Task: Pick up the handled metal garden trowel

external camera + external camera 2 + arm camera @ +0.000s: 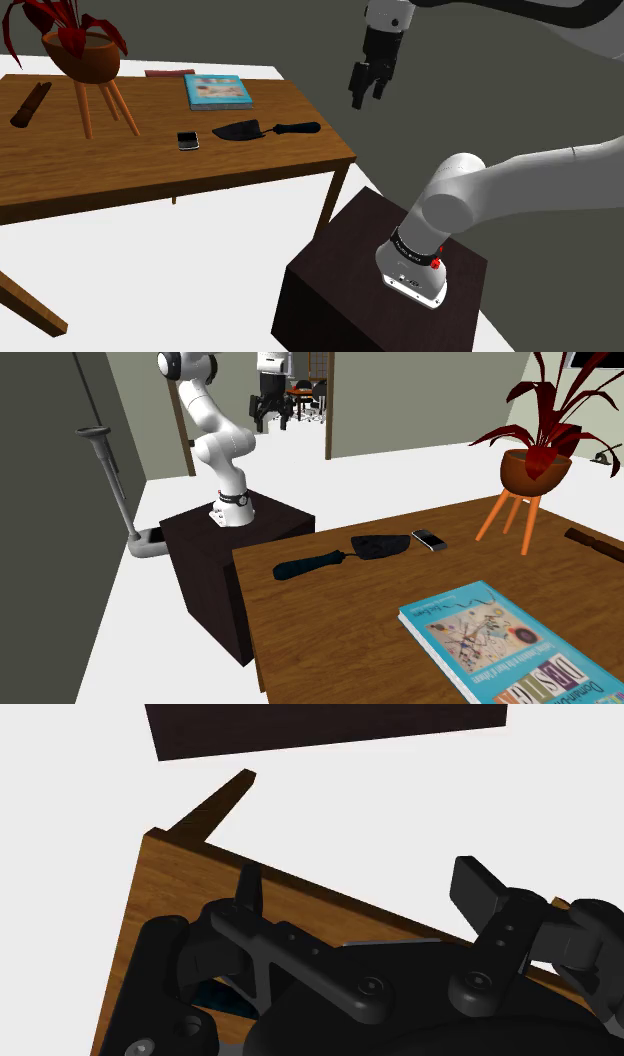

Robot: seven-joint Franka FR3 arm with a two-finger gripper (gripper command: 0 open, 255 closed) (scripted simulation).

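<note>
- The trowel (265, 131) lies flat on the wooden surface (150, 175), left of centre in the shoulder view. Its dark blade points to the frame's left and its dark handle to the right, near the surface's right-hand edge.
- The gripper (368, 100) hangs in the air at upper middle of that view, up and right of the trowel and well apart from it. Its fingers stand apart with nothing between them.
- The step in hand looks like the approach: bring the gripper over the handle rather than the flat blade, which offers little to close on.
- Turn the wrist so the fingers straddle the handle across its length, then come straight down.
- A small phone (187, 140) sits just left of the blade and a book (217, 91) lies further up the frame; a grasp on the handle stays clear of both.
- Close only when the fingertips are low beside the handle; closing high could let it roll out.
</note>
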